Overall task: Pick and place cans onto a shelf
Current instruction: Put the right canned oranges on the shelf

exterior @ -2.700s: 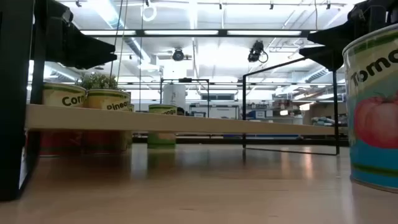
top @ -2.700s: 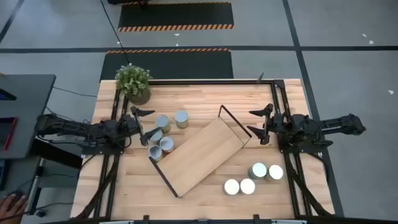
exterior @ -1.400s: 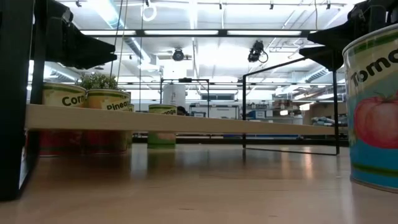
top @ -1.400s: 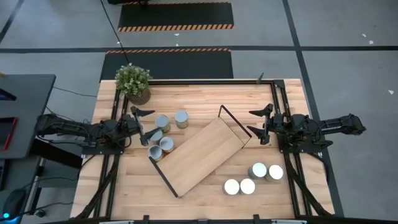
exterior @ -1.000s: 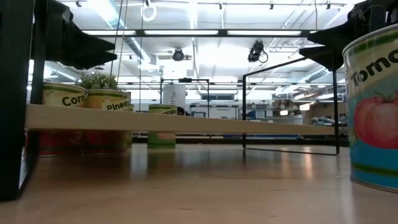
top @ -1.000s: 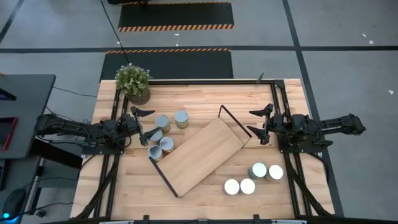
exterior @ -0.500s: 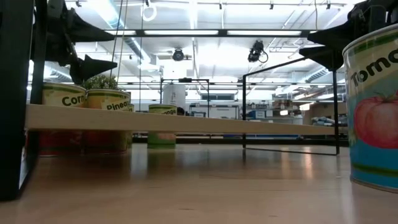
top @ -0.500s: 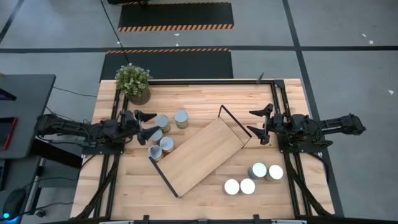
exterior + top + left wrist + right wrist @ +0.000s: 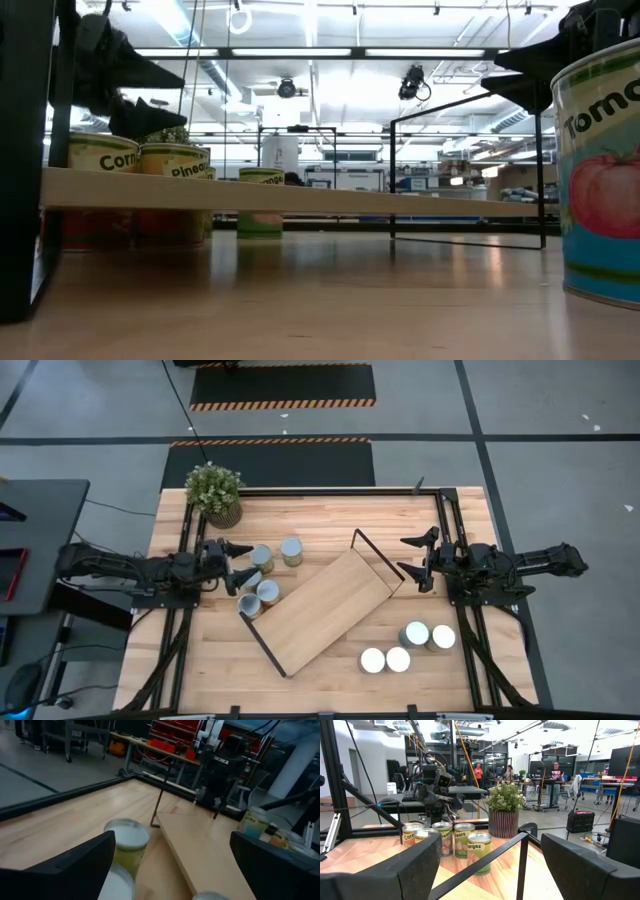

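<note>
My left gripper (image 9: 236,559) has its fingers wide apart and hangs right by five cans (image 9: 262,573) that stand next to the low end of the shelf (image 9: 322,609). I think I should go down slowly over just one can, keep it in the middle, and not bump the others. My right gripper (image 9: 414,561) waits with fingers apart at the other end of the shelf, and four more cans (image 9: 405,647) sit by the shelf's long side

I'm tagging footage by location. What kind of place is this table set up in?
Probably a robotics lab or workshop: striped hazard tape on the grey floor, red parts bins on racks, and workbenches with people standing behind the potted plant.
</note>
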You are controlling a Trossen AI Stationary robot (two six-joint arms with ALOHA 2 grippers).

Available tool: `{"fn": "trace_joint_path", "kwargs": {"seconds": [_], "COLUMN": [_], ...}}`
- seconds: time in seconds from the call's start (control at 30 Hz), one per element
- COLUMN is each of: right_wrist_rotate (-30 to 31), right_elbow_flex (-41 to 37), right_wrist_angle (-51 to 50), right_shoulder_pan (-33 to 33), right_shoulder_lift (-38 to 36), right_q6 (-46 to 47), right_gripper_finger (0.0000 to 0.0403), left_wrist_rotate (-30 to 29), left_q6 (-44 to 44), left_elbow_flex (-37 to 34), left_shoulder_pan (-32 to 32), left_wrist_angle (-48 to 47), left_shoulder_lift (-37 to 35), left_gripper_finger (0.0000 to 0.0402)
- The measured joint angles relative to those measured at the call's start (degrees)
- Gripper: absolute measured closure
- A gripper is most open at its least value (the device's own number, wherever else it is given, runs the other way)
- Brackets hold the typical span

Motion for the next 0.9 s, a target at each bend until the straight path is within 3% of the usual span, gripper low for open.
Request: {"fn": "trace_joint_path", "kwargs": {"seconds": [0.27,0.4,0.73,0.9], "right_wrist_rotate": [-0.01,-0.01,-0.01,-0.01], "right_elbow_flex": [0.00,0.00,0.00,0.00], "right_wrist_angle": [-0.01,0.00,0.02,0.01], "right_shoulder_pan": [-0.01,0.00,-0.01,0.00], "right_shoulder_lift": [0.01,0.01,-0.01,0.00], "right_q6": [-0.01,-0.01,-0.01,-0.01], "right_gripper_finger": [0.0056,0.0056,0.0056,0.0056], "left_wrist_rotate": [2.61,4.55,17.42,18.43], "left_q6": [1.49,1.98,4.59,8.98], "left_elbow_flex": [13.40,17.19,25.65,32.13], "left_shoulder_pan": [4.85,7.95,15.58,16.63], "left_wrist_angle": [-15.73,-16.67,-16.61,-18.99], "left_shoulder_lift": [11.07,19.49,37.08,43.45], "left_gripper_finger": [0.0002,0.0002,0.0002,0.0002]}}
